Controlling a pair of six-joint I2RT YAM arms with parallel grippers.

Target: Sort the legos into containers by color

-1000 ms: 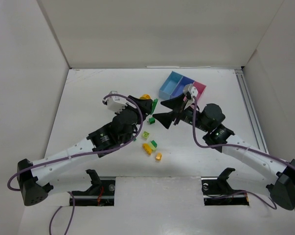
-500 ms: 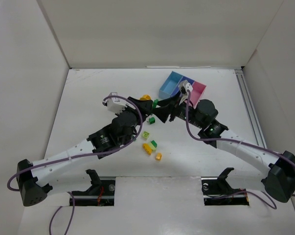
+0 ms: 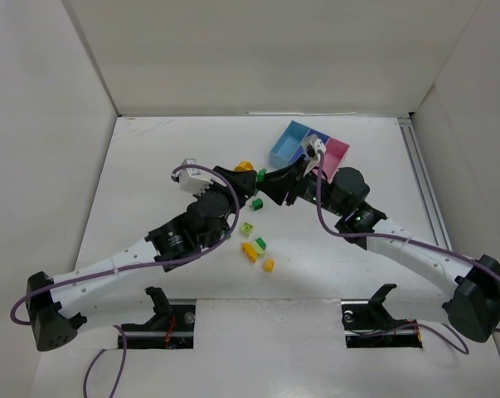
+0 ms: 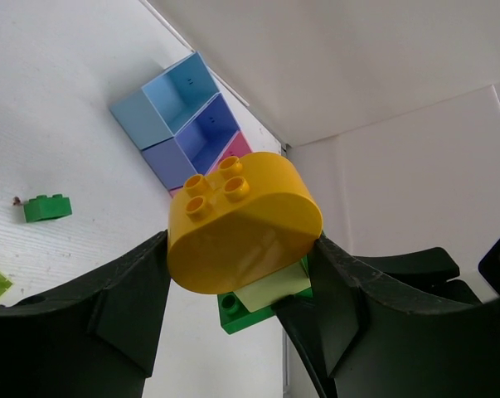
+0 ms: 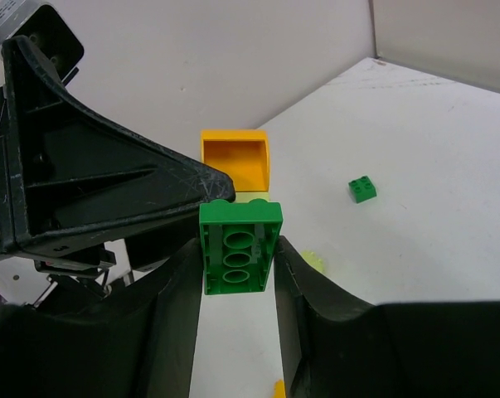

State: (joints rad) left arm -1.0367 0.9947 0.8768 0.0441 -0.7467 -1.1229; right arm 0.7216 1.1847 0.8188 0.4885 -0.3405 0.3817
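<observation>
The left gripper (image 4: 240, 249) clamps a yellow brick (image 4: 250, 207) while the right gripper (image 5: 239, 253) pinches the green brick (image 5: 240, 240) stuck beneath it, seemingly to pull the colours apart. From the joined pair, the bins (image 3: 279, 157) wait at 1 o'clock and loose bricks (image 3: 254, 245) lie at 6.

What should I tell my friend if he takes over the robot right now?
Left gripper: shut on the yellow brick, the top of a small stack.
Right gripper: shut on the dark green brick, the bottom of the same stack. A pale lime brick sits between the two.
Containers: at the back of the table. No lego shows in the parts in view.
Loose legos: about five lie on the table, nearer the arm bases than the grippers are.
Done: nothing sorted yet, as far as can be seen.
Left: pull the stack apart, then bin everything by color.
</observation>
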